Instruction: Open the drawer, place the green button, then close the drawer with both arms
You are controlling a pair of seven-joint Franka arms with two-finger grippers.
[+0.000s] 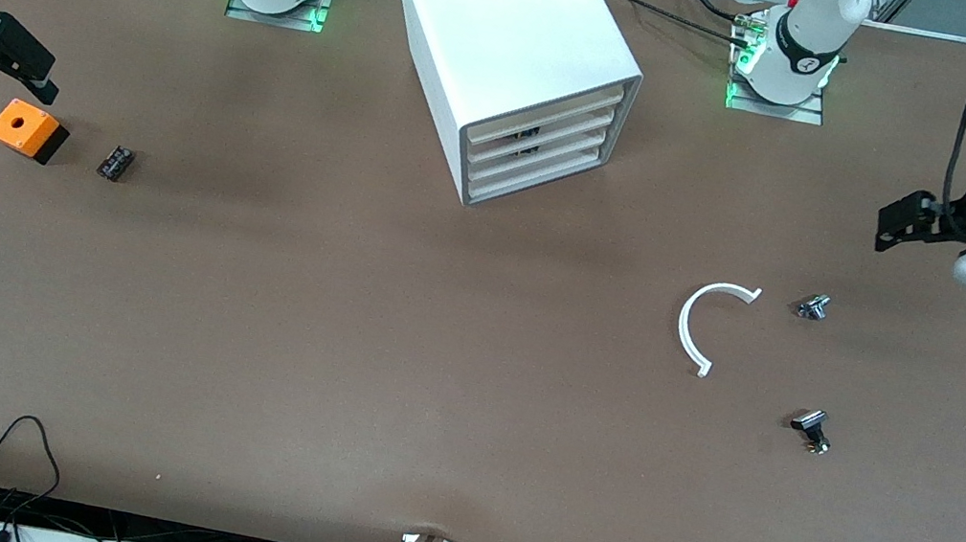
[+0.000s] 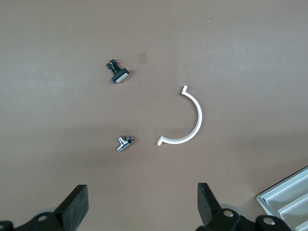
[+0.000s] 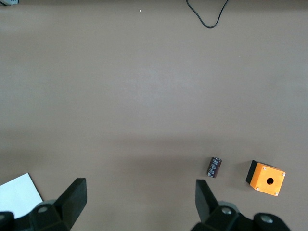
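Observation:
The white cabinet (image 1: 508,52) stands near the arms' bases, midway between them. Its bottommost drawer (image 1: 535,184) is shut. A corner of the cabinet shows in the left wrist view (image 2: 288,197) and in the right wrist view (image 3: 17,195). The green-capped button is not in view. My left gripper (image 1: 898,220) is open and empty, up over the table at the left arm's end; its fingers (image 2: 77,204) show in the left wrist view. My right gripper (image 1: 39,73) is open and empty, over the right arm's end; its fingers (image 3: 74,199) show in the right wrist view.
A white curved strip (image 1: 707,326), a silvery metal part (image 1: 813,307) and a black-capped button (image 1: 810,428) lie toward the left arm's end. An orange box (image 1: 27,130) and a small dark component (image 1: 115,162) lie under the right gripper. Cables (image 1: 18,450) run along the table's near edge.

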